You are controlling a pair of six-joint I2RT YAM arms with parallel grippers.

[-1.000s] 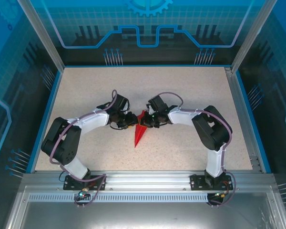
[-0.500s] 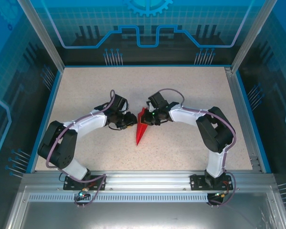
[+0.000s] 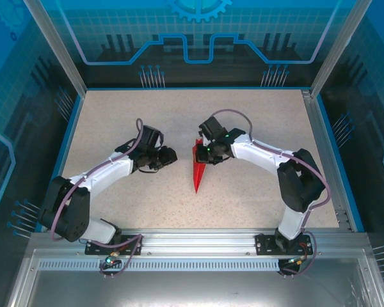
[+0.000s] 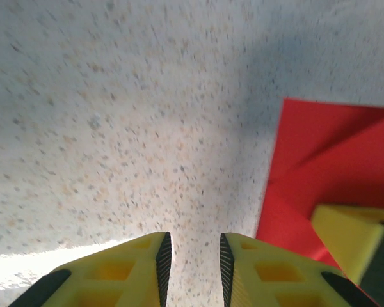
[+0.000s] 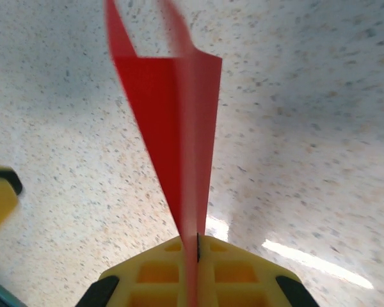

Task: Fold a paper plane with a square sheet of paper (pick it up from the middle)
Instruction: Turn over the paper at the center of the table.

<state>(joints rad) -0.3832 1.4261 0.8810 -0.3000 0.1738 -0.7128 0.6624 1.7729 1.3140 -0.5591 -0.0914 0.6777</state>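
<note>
1. The paper plane is a slim red dart at the middle of the speckled surface. Its pointed tip aims at the near edge, and whether the tip touches the surface cannot be told.
2. Just left of the plane and apart from it, the left end effector is narrowly open and empty.
3. At the plane's far, wide end, the right end effector is clamped tight on the centre crease.

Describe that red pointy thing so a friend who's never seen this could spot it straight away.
Look at the speckled beige table inside the blue enclosure, near its middle. There the right gripper pinches the paper plane, a slim folded dart whose tip points toward the arm bases. It is the only bright red thing among grey, black and white.
</note>
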